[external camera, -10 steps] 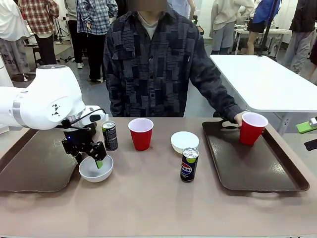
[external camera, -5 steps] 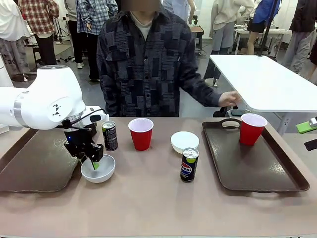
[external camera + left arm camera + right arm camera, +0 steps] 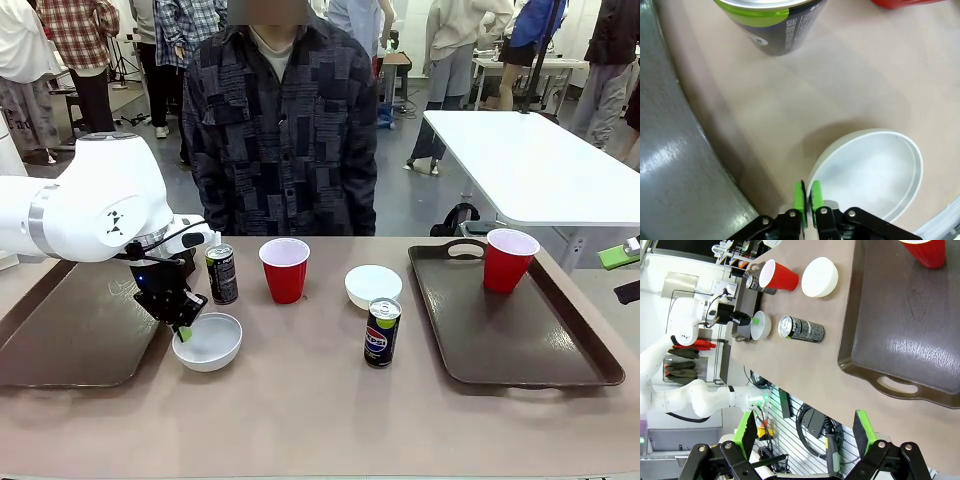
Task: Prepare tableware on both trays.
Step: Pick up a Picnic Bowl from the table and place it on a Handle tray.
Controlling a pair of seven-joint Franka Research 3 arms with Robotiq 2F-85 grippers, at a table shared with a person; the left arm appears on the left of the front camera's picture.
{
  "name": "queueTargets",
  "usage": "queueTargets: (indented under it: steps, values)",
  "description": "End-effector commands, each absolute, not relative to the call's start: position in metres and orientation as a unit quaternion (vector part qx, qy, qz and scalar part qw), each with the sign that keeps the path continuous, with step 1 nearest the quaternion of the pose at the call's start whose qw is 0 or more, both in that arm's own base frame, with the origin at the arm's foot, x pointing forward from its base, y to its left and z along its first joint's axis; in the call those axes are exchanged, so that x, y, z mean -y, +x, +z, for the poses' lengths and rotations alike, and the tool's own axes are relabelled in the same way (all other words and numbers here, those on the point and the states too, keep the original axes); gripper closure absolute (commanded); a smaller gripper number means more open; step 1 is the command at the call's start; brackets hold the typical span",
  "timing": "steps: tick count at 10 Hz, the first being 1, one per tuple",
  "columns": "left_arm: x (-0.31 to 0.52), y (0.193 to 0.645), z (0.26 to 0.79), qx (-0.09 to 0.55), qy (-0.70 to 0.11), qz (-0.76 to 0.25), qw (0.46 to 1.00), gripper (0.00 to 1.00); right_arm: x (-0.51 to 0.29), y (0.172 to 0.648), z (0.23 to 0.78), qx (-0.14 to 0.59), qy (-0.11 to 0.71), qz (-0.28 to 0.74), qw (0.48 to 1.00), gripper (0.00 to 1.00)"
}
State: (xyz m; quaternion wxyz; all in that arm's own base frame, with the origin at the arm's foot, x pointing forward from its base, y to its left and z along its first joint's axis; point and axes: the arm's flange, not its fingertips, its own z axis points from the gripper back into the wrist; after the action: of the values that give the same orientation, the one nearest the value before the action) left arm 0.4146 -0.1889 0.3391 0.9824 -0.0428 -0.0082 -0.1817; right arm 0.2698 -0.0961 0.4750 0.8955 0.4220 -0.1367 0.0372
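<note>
1. Green-padded right gripper (image 3: 805, 429): jaws wide apart, off the table (image 3: 300, 420) near edge. No risk.
2. Left gripper (image 3: 807, 192) is pinched on the white bowl (image 3: 210, 340) rim, on the table beside the left tray (image 3: 70, 340) right edge. One-sided grip, so the bowl may tilt, slip or catch the tray rim.
3. Black-green can (image 3: 221, 274) just behind; the arm could topple it.

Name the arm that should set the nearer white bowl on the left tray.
Left. The left gripper is shut on the rim of the bowl, right beside the left tray. The right gripper hangs open, off the table past the right tray.
</note>
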Motion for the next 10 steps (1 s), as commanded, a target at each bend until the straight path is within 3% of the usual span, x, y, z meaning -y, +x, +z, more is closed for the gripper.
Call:
queueTargets:
  steps: [1, 4, 8, 10]
  values:
    - [0.185, 0.41, 0.346, 0.008, -0.037, -0.193, 0.98, 1.0, 0.097, 0.271, 0.475, 0.144, 0.433, 0.045, 0.889, 0.0]
    - [0.178, 0.404, 0.365, 0.009, -0.053, -0.178, 0.983, 1.0, 0.097, 0.271, 0.475, 0.144, 0.433, 0.045, 0.889, 0.0]
    - [0.132, 0.39, 0.464, 0.05, -0.102, -0.152, 0.982, 1.0, 0.097, 0.271, 0.475, 0.144, 0.433, 0.045, 0.889, 0.0]
    - [0.091, 0.399, 0.476, 0.054, -0.101, -0.134, 0.984, 1.0, 0.097, 0.271, 0.475, 0.144, 0.433, 0.045, 0.889, 0.0]
